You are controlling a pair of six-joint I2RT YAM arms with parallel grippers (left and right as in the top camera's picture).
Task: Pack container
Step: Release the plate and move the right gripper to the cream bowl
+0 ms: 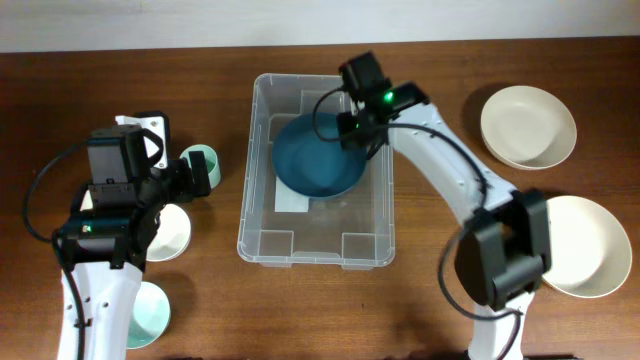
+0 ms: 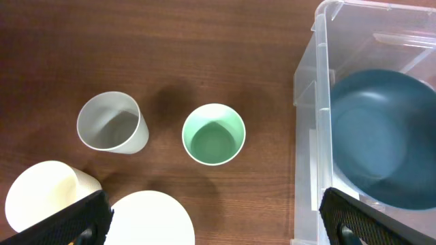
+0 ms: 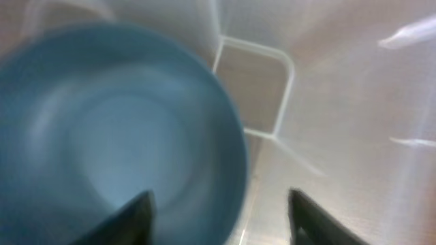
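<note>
Your right gripper (image 3: 219,207) hung in the big clear rectangular plastic container (image 1: 330,228) mid brown wooden tabletop (image 1: 400,310). Its fingers were spread, with the rim of the round dark blue bowl (image 1: 315,158) between them. Your left gripper (image 2: 214,207) was spread too, holding nothing.

We see a green cup (image 2: 213,134) at centre, a grey cup (image 2: 112,123) at its nine o'clock, and at three o'clock the container (image 2: 308,95) holding a blue bowl (image 2: 381,136); at seven, perhaps a white bowl (image 2: 146,219).
</note>
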